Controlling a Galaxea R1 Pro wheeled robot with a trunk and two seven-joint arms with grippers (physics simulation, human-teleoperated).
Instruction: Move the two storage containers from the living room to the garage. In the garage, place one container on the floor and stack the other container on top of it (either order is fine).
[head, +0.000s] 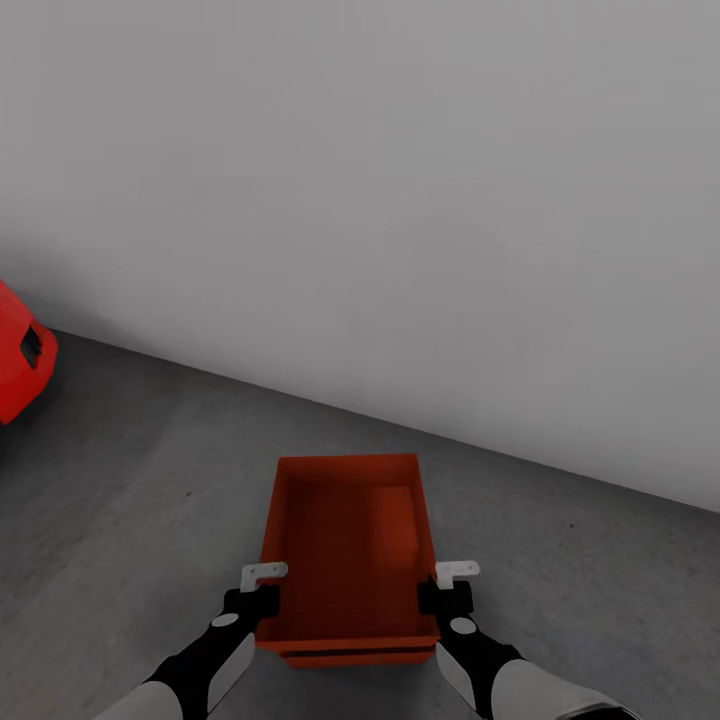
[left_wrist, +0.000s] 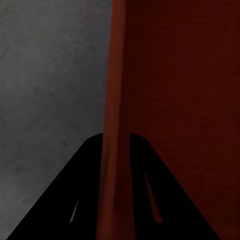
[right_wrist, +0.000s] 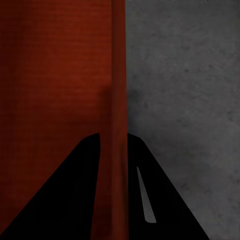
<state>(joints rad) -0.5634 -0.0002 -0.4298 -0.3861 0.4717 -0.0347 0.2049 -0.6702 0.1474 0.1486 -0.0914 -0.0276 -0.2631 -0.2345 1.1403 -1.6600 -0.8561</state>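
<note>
An orange-red storage container (head: 345, 545) sits low over the dark grey concrete floor (head: 130, 500) of the garage, its open top facing me. My left gripper (head: 262, 600) is shut on its left wall and my right gripper (head: 445, 597) on its right wall. The left wrist view has that wall (left_wrist: 114, 100) running between the black fingers (left_wrist: 85, 190) of the left gripper (left_wrist: 116, 145). In the right wrist view the right gripper (right_wrist: 112, 142) clamps the other wall (right_wrist: 117, 75). A second orange-red edge (head: 350, 658) peeks out under the near wall; whether it is the other container is unclear.
A plain white-grey wall (head: 400, 200) stands close behind the container. The nose of a red car (head: 20, 360) juts in at the far left. Bare concrete lies on both sides of the container.
</note>
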